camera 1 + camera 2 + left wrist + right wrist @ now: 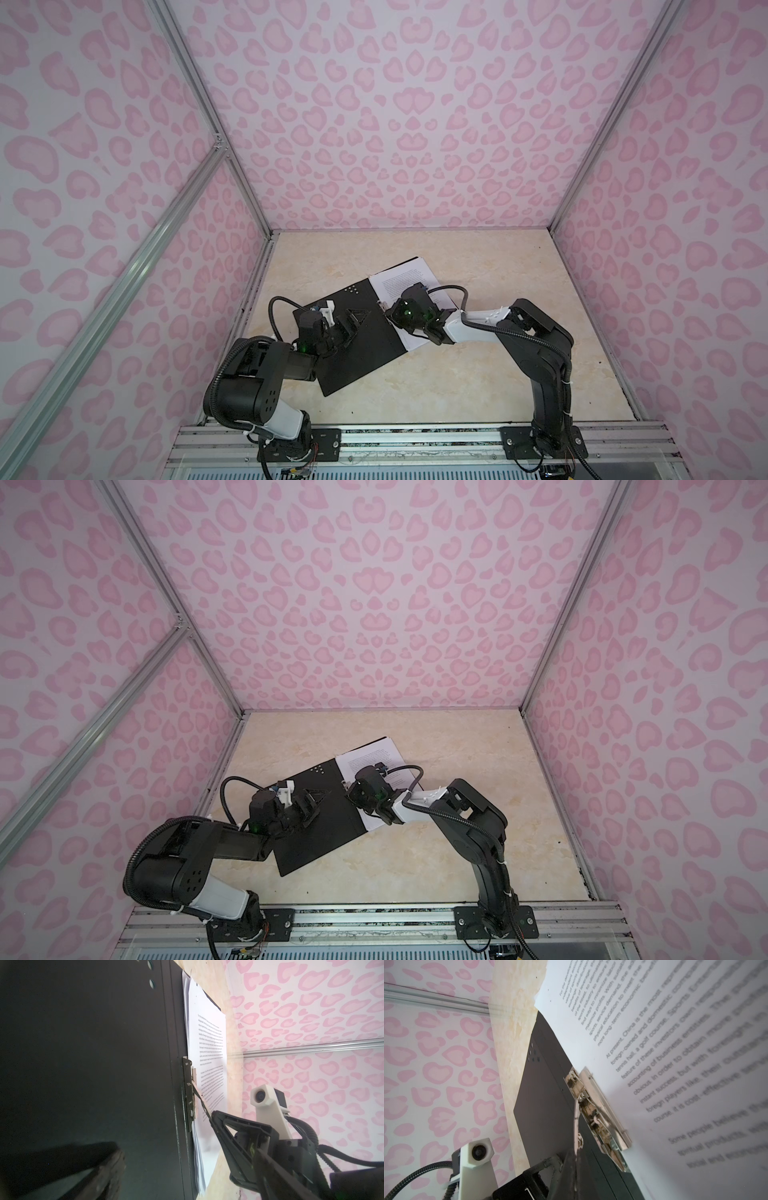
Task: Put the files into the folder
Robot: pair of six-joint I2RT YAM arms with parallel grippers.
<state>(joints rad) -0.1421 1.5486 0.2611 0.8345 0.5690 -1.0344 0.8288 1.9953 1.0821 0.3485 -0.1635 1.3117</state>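
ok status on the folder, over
Left gripper open over the folder's bare flap. Right gripper shut on the clip lever. Files lie on the other flap. Nothing blocking.

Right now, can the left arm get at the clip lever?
Probably not cleanly: the right tool is shut on the clip lever and crowds it. The left tool hangs open over the folder nearby.

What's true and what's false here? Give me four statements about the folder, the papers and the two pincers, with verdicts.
1. The folder lies open, black inside up. True.
2. The files lie on the table apart from the folder. False: they lie inside it, beside the metal clip.
3. The right pincer is shut on the clip's lever. True.
4. The left pincer grips a sheet. False: it is open above the bare black cover, holding nothing.
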